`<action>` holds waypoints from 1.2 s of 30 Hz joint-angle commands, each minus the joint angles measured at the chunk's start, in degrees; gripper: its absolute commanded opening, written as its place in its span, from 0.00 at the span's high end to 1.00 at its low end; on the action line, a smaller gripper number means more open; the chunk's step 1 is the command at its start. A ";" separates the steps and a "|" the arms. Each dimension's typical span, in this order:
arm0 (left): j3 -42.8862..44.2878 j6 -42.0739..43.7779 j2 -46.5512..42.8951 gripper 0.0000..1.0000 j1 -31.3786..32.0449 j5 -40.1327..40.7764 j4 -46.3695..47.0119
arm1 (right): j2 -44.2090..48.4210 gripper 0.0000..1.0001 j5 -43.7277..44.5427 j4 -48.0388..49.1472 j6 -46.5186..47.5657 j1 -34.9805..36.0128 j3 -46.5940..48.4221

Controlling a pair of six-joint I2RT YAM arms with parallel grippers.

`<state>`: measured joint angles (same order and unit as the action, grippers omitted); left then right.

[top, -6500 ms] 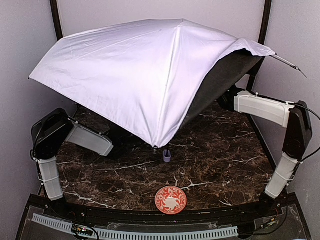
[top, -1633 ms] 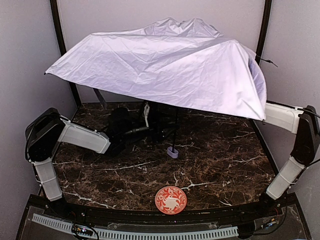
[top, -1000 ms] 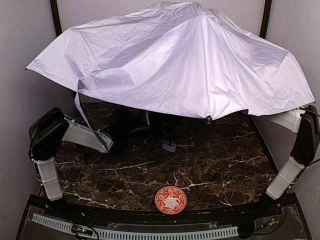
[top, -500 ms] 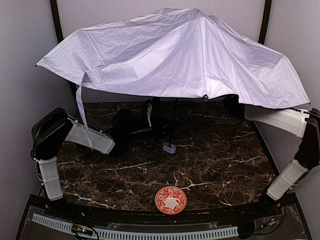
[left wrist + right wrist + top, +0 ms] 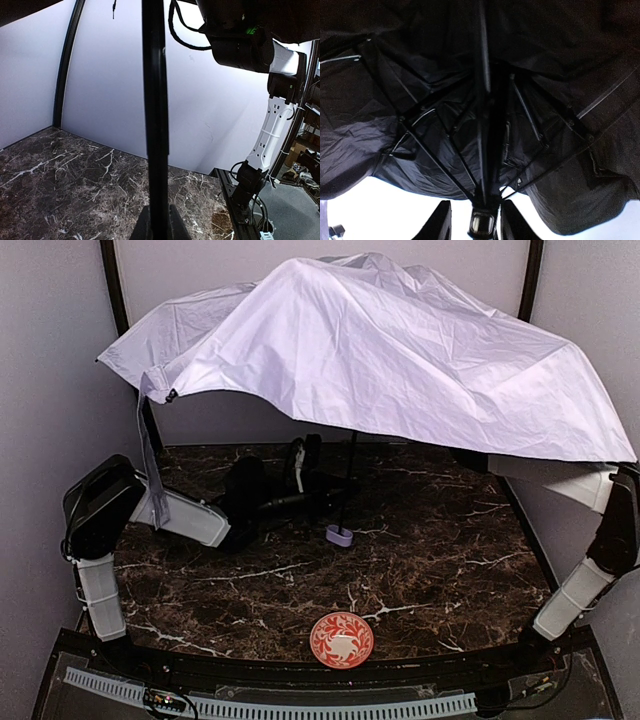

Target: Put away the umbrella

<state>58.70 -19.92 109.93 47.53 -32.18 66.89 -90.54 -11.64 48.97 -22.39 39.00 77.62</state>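
Item: umbrella (image 5: 400, 350), open, held upright over the rear of the marble table (image 5: 450, 570)
- Pale lavender canopy, creased, sagging toward the right; far edge hidden by its own folds
- Thin black shaft (image 5: 155, 125) near vertical; loop handle (image 5: 339, 535) at its foot, on or just above the table, contact not clear
- Fabric strap (image 5: 150, 465) hanging from the left rim, down in front of the left arm
- Black underside and ribs (image 5: 435, 150) filling the right wrist view, dim, details hard to separate

Left gripper (image 5: 157, 216): clamped on the shaft low down, a finger pressed to either side, fingers mostly cut off by the bottom edge

Right gripper (image 5: 476, 216): concealed under the canopy from above; from its own wrist, fingers spread either side of the sliding collar, small gaps visible, no firm hold seen

Red-patterned bowl (image 5: 342, 640): near front edge, well apart from the umbrella
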 commanded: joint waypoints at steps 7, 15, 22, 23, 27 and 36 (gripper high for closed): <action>2.82 2.65 -1.91 1.00 0.33 -0.73 2.17 | -0.08 0.72 2.76 -3.26 2.52 0.11 2.29; 3.04 2.59 -2.91 1.00 -0.23 -1.49 3.29 | 0.63 0.97 3.71 -7.91 4.82 0.02 1.40; 5.74 0.15 -3.81 1.00 -2.46 -3.94 7.67 | -0.33 1.00 3.62 -20.50 12.40 2.07 -0.40; 6.19 0.60 -4.07 1.00 -2.52 -3.94 7.94 | -0.34 1.00 3.46 -21.32 13.46 2.65 -1.75; 6.76 3.06 -5.34 1.00 -2.85 -2.11 9.21 | -0.06 1.00 2.35 -22.38 13.56 3.83 -7.73; 8.11 7.75 -4.80 1.00 -3.12 -0.08 12.97 | 0.02 1.00 4.01 -23.22 11.80 6.35 -16.24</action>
<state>60.45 -14.96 111.37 45.43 -35.31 61.95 -86.52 -3.77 44.16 -13.67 42.48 68.49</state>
